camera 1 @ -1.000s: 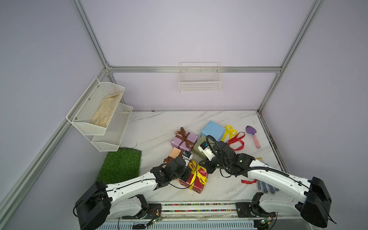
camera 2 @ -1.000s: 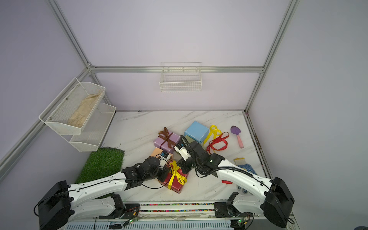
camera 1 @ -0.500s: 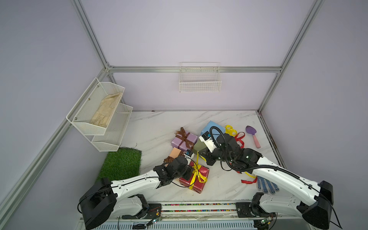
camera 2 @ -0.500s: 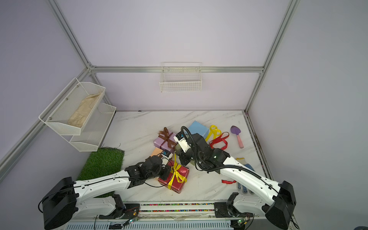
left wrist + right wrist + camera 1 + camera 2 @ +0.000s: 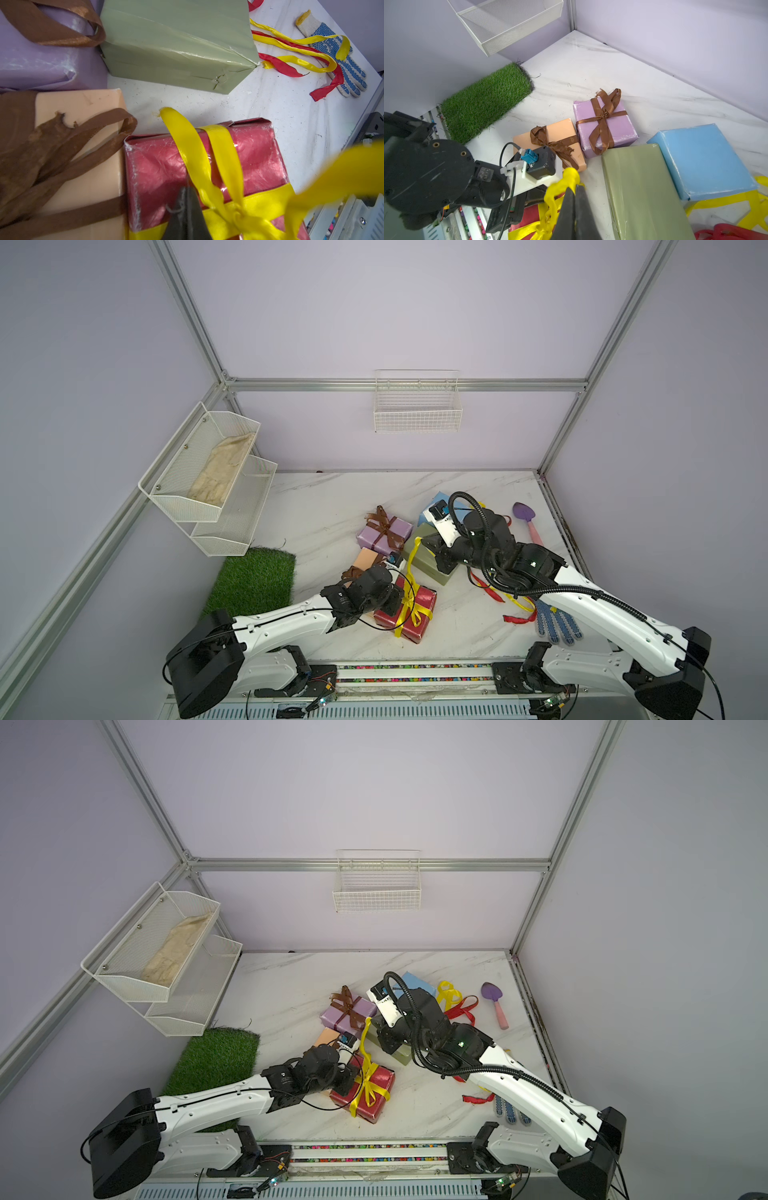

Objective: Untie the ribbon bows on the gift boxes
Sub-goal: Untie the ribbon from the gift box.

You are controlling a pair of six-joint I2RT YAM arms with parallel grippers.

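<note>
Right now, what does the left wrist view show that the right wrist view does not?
Only the left wrist view shows the glove. Only the right wrist view shows the blue box, the grass mat, a wire basket and the left arm's wrist. Both show the lilac box, the peach box, their brown bows, the green box, the red box and its yellow ribbon. The right jaws are shut on that ribbon's end.
</note>
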